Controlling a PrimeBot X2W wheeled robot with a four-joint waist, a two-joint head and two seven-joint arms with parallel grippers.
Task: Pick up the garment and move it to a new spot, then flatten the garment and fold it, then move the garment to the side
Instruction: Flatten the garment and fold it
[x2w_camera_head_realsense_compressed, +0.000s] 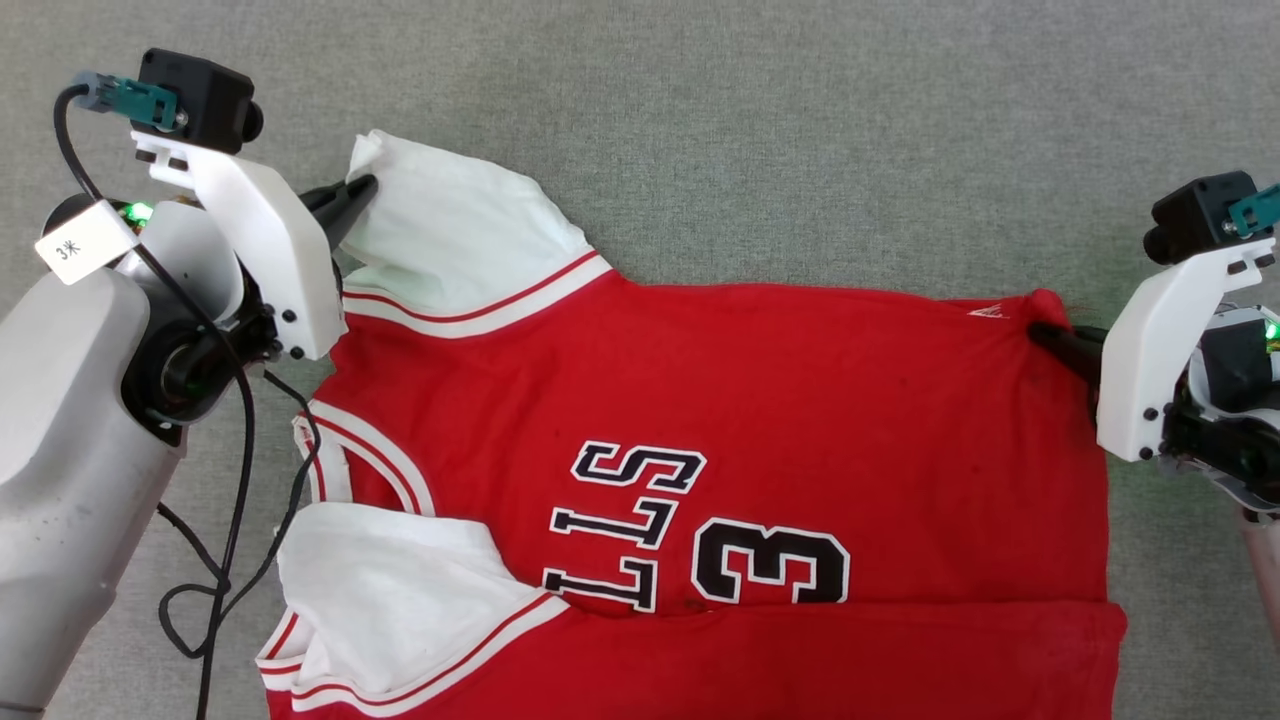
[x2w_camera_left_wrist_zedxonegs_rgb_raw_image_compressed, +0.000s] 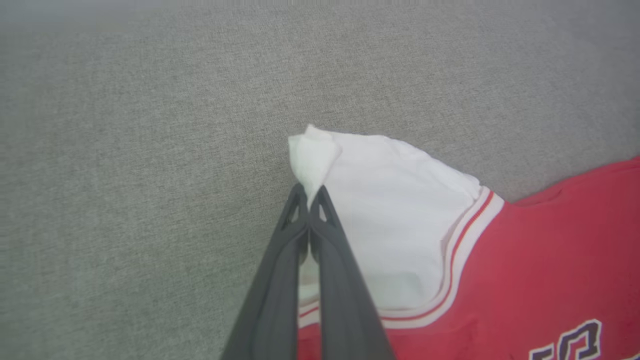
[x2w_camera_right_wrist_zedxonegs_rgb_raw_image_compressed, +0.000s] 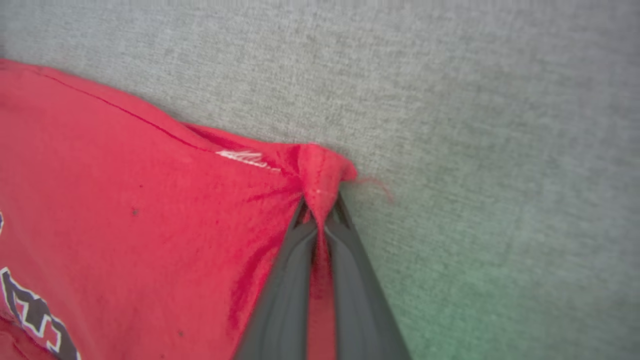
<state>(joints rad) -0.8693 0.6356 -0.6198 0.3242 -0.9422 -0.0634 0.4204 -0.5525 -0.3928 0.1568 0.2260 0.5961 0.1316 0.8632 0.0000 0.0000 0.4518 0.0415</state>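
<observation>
Red jersey fabric dominates the scene: the garment (x2w_camera_head_realsense_compressed: 800, 400) lies spread sideways on a grey cloth-like surface (x2w_camera_head_realsense_compressed: 800, 120), collar toward the robot's left, hem toward its right. The left gripper (x2w_camera_head_realsense_compressed: 362, 187) is clamped on the tip of the far white sleeve (x2w_camera_head_realsense_compressed: 450, 240), fingers pressed together on a pinch of cloth. The right gripper (x2w_camera_head_realsense_compressed: 1038, 332) is clamped on the far hem corner, which bunches between its fingers. A crease along the near side hides the bottom of the black lettering and the number 3 (x2w_camera_head_realsense_compressed: 770, 560), and the near edge is cut off in the head view.
</observation>
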